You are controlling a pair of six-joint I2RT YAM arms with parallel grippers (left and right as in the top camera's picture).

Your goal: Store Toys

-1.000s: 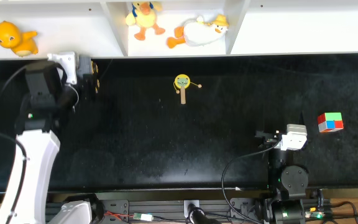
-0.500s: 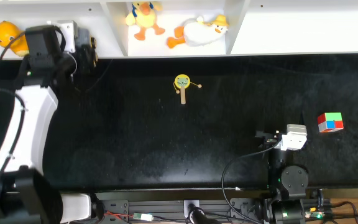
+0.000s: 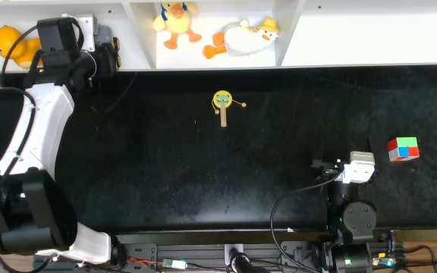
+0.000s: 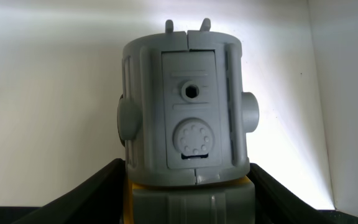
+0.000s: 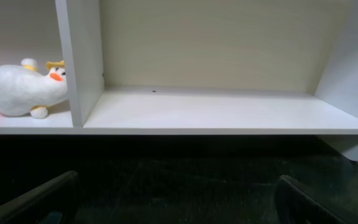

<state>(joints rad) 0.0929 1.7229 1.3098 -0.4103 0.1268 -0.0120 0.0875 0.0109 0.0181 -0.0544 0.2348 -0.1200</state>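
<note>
1. Our left gripper (image 3: pixel 109 58) is at the left compartment of the white shelf (image 3: pixel 355 34). Its fingers are clamped on the base of a grey toy robot (image 4: pixel 188 106), which stands upright before the back wall.
2. A yellow duck (image 3: pixel 10 42) sits in that compartment, beside the arm.
3. Our right gripper (image 5: pixel 179 179) is held level, well above the black table (image 3: pixel 165 167), fingers spread wide and holding nothing.
4. A small rattle (image 3: pixel 222 102) and a coloured cube (image 3: pixel 403 149) lie on the table, well apart.
</note>
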